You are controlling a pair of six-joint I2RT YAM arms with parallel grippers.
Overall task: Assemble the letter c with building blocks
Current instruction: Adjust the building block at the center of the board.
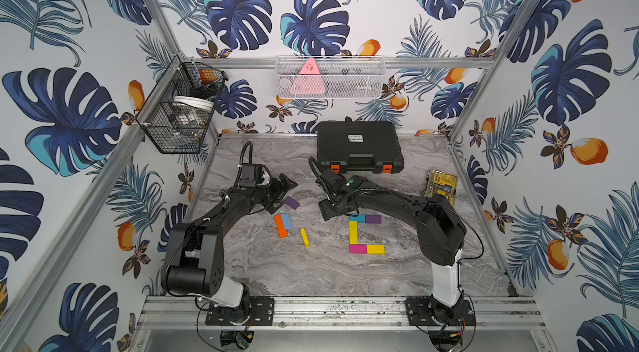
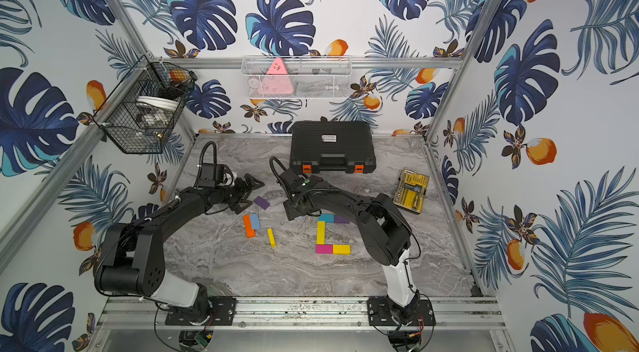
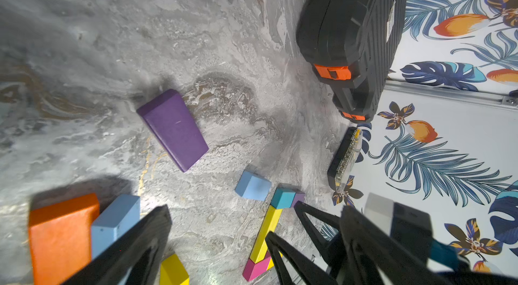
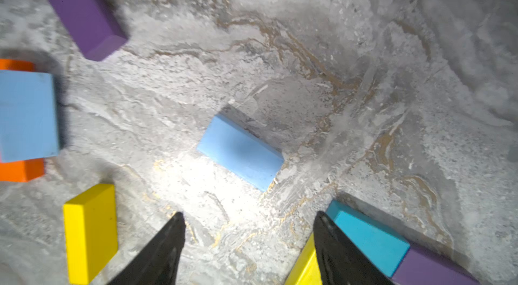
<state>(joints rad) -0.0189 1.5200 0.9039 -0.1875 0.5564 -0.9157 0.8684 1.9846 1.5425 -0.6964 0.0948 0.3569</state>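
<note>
Our right fingers (image 4: 168, 247) are apart with nothing between them, and a light blue block (image 4: 241, 152) lies on the desk (image 4: 364, 73) just ahead. Our left fingers (image 3: 140, 241) are spread wide too, near a loose purple block (image 3: 173, 129). The C-shaped group (image 1: 353, 232) of teal, purple, yellow and magenta blocks sits close to the right fingers.

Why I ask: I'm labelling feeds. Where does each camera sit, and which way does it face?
Top views: high at the front, looking down over the table toward the back wall; left arm and right arm show whole.
Left wrist: on the left arm, looking past the open left gripper at the loose purple block and black case; fingers show.
Right wrist: on the right arm, looking down at the lone light blue block; fingertips of the open right gripper show.
Shared: both wrist views show those two blocks.
</note>
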